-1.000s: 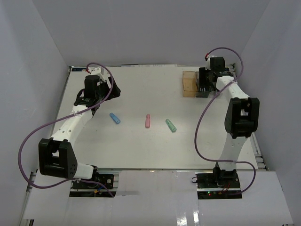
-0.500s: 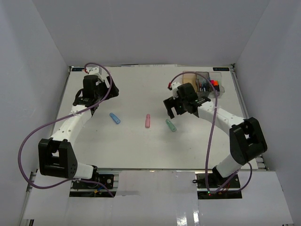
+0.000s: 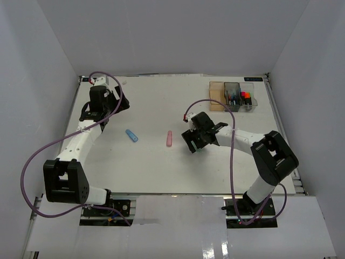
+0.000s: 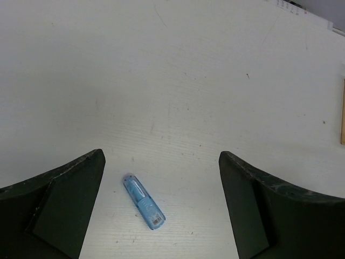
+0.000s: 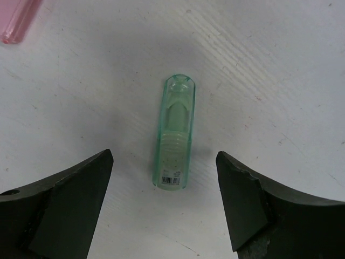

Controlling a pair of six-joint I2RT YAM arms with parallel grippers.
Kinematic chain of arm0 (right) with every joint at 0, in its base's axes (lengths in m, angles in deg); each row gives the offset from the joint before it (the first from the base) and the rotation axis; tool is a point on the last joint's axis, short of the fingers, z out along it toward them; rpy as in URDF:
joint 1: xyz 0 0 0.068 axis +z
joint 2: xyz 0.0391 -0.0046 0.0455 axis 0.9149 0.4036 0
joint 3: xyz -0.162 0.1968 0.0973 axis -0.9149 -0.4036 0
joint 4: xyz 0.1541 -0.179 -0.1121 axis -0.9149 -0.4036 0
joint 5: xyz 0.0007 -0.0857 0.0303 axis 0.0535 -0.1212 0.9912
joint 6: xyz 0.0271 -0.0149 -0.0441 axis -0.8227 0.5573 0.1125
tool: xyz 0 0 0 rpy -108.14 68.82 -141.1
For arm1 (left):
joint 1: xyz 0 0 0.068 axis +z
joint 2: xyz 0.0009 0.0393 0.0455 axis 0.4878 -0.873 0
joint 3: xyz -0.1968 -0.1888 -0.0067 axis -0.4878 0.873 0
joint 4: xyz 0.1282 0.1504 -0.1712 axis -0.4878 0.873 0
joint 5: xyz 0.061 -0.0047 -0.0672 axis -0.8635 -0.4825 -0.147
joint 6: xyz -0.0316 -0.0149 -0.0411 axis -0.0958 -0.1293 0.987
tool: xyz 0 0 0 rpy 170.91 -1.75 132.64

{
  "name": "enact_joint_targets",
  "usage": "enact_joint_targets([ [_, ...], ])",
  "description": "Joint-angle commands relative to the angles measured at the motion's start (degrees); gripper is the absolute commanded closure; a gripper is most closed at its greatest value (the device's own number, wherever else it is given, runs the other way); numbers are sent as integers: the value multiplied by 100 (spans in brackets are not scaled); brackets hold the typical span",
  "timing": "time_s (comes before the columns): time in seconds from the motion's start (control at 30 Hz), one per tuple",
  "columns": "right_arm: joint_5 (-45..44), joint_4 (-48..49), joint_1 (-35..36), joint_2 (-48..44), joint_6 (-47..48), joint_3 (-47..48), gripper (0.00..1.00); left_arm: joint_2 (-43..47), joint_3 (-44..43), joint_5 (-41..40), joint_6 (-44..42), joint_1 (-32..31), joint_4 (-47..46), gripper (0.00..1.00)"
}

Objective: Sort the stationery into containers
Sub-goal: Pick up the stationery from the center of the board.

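Observation:
A mint stick (image 5: 175,135) lies on the table between the open fingers of my right gripper (image 5: 164,202), which hangs just above it; in the top view the right gripper (image 3: 195,141) hides it. A pink stick (image 3: 169,138) lies to its left, with its end in the right wrist view (image 5: 19,21). A blue stick (image 3: 131,135) lies further left and shows in the left wrist view (image 4: 143,201). My left gripper (image 3: 102,110) is open and empty, back from the blue stick. The containers (image 3: 233,96) stand at the back right, the grey middle bin holding several pens and highlighters.
White walls close the table on three sides. The amber bin's edge (image 4: 343,110) shows at the right of the left wrist view.
My right arm has swung from the containers down and left across the table to just over the mint stick. My left gripper has drawn back a little toward the far left.

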Motion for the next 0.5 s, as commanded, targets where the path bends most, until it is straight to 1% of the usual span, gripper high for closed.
enact_joint_targets([
  [0.0, -242, 204, 74, 160, -172, -128, 18, 199, 8, -41, 32, 58, -23, 2],
  [0.03, -277, 239, 74, 195, -181, -171, 21, 199, -9, -41, 32, 84, -23, 2],
  [0.07, -295, 265, 83, 222, -190, -181, 23, 207, 8, -33, 32, 84, -23, 2],
  [0.13, -313, 265, 92, 310, -199, -181, 31, 216, 8, -24, 41, 110, -23, 2],
  [0.2, -313, 265, 83, 380, -199, -163, 36, 208, 8, 3, 41, 119, -23, 2],
  [0.23, -321, 257, 83, 389, -199, -154, 42, 208, 0, 11, 41, 128, -23, 2],
  [0.3, -339, 230, 92, 424, -181, -119, 50, 199, 8, 20, 41, 137, -31, 2],
  [0.33, -391, 230, 83, 424, -172, -111, 58, 199, 0, 29, 32, 146, -31, 2],
  [0.37, -427, 222, 92, 424, -164, -67, 62, 199, 8, 29, 41, 154, -23, 2],
  [0.47, -585, 213, 74, 398, -155, 73, 67, 181, 8, 29, 32, 163, -23, 2],
])
